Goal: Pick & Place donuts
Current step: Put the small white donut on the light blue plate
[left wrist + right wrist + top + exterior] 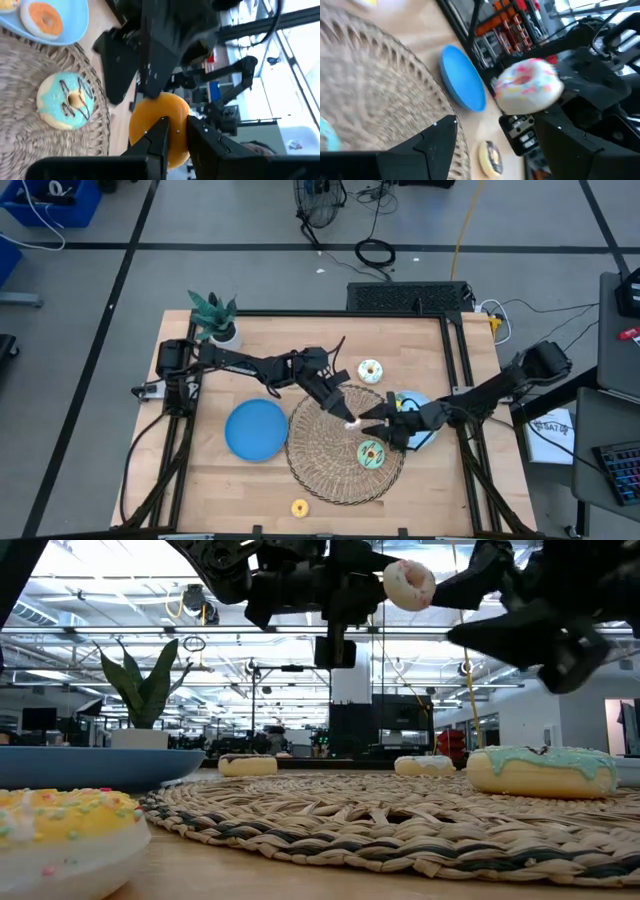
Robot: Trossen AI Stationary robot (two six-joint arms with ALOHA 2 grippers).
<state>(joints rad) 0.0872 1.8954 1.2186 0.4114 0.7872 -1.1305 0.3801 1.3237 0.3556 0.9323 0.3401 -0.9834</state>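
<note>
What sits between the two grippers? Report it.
The sprinkled donut, pinched by the left gripper above the wicker mat; the open right gripper faces it. Seen in the high view.

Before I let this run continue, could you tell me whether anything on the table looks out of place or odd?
Nothing looks spilled or damaged. The one unusual thing: the left gripper holds a white-iced donut in the air above the wicker mat, nose to nose with the open right gripper, as for a handover. One yellow donut lies alone near the table's front edge.

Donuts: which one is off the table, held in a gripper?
The white-iced donut, pinched by the left gripper above the wicker mat; the others lie flat.
</note>
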